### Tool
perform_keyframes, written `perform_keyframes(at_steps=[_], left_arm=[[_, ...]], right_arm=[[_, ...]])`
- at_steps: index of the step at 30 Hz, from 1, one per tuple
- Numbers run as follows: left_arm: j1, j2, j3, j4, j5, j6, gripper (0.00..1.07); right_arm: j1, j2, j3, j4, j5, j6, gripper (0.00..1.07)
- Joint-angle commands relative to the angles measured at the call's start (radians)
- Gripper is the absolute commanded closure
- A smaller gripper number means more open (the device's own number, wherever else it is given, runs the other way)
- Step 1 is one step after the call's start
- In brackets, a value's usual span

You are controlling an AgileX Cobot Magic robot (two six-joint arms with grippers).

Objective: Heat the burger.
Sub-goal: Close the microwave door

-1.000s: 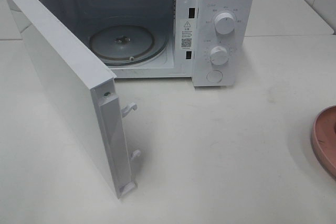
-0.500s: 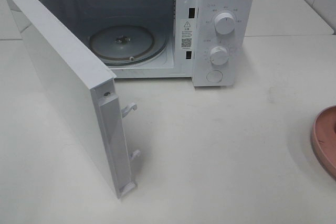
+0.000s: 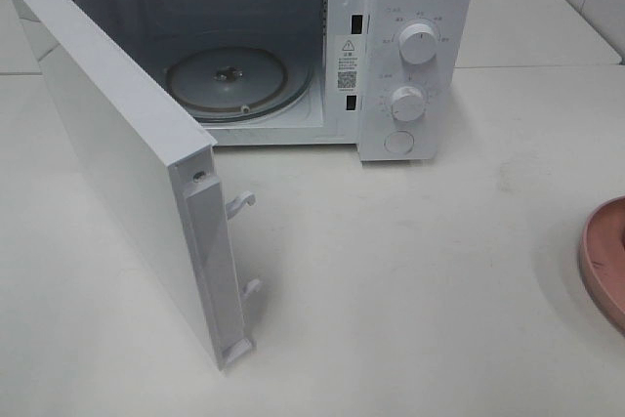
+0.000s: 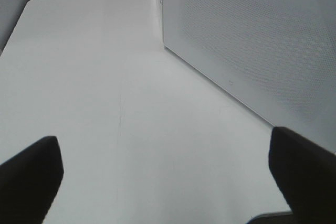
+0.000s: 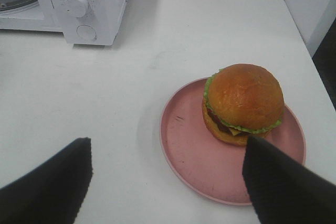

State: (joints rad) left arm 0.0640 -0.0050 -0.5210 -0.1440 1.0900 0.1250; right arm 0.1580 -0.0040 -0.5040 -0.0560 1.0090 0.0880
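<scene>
Right wrist view has the burger point(image 5: 242, 103) sitting on the pink plate point(image 5: 189, 150), well off from the microwave point(image 3: 415, 56), whose door point(image 3: 117, 173) is wide open. Both sets of fingers gape, holding nothing. Next I'd guess: right fingers point(image 5: 168, 182) grab it.

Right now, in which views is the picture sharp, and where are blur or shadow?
Exterior high: evenly lit, the microwave sharp, its cavity dim. Left wrist: pale and washed out, the near fingertips blurred. Right wrist: the burger and plate sharp, soft shadow beside the plate.
</scene>
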Motion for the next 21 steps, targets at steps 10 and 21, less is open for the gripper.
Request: perform_keyframes(at_steps=[10,21], left_arm=[[-0.002,-0.005,0.003,-0.004,-0.014,-0.001,0.07],[-0.002,-0.005,0.003,-0.004,-0.014,-0.001,0.07]], right_arm=[[-0.006,-0.032,0.005,-0.004,-0.013,-0.013,0.31],[-0.006,-0.032,0.005,-0.004,-0.013,-0.013,0.31]])
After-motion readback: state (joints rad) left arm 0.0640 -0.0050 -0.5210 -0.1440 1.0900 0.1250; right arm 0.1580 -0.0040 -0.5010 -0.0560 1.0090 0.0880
